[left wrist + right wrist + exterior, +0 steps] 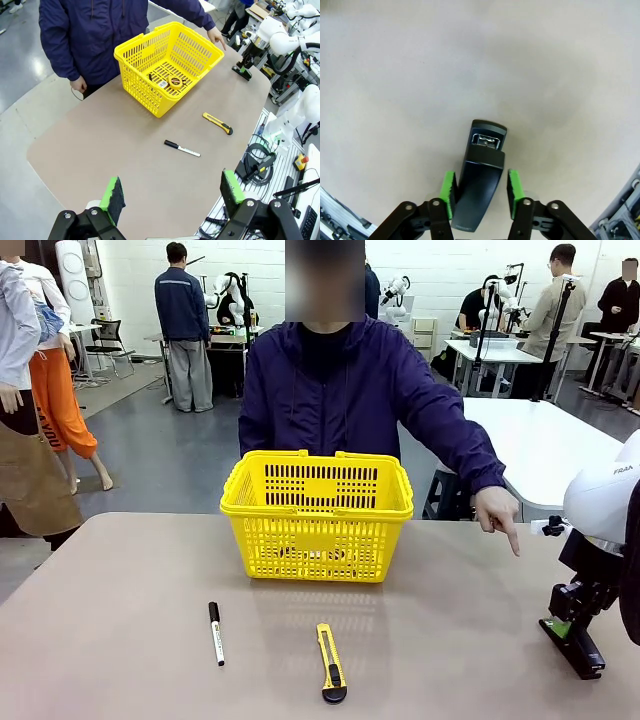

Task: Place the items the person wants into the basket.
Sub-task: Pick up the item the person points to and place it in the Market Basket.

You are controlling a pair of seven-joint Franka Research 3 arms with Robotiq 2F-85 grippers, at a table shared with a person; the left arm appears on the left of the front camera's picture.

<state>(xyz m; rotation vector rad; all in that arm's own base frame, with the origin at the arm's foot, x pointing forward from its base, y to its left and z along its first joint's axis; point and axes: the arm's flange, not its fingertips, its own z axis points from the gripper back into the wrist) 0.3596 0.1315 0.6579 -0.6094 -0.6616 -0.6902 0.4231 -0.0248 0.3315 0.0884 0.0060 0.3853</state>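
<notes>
The black stapler (481, 165) lies on the table between my right gripper's (481, 184) green pads (449, 192), which are still closing on its sides. From the front, that gripper (568, 628) is low over the stapler (582, 650) at the table's right edge. The person's hand (497, 512) points down toward it. The yellow basket (316, 515) stands at the far middle. Inside the basket (150, 95) lie the round yellow-and-black tape measure (175, 82) and a dark slim item (155, 78), maybe the pen. My left gripper (172, 192) hangs open, high over the near table, holding nothing.
A white marker with a black cap (216, 632) and a yellow-and-black utility knife (330, 662) lie on the near table in front of the basket. Cables and other equipment sit beyond the table edge (260, 160). The person stands close behind the basket.
</notes>
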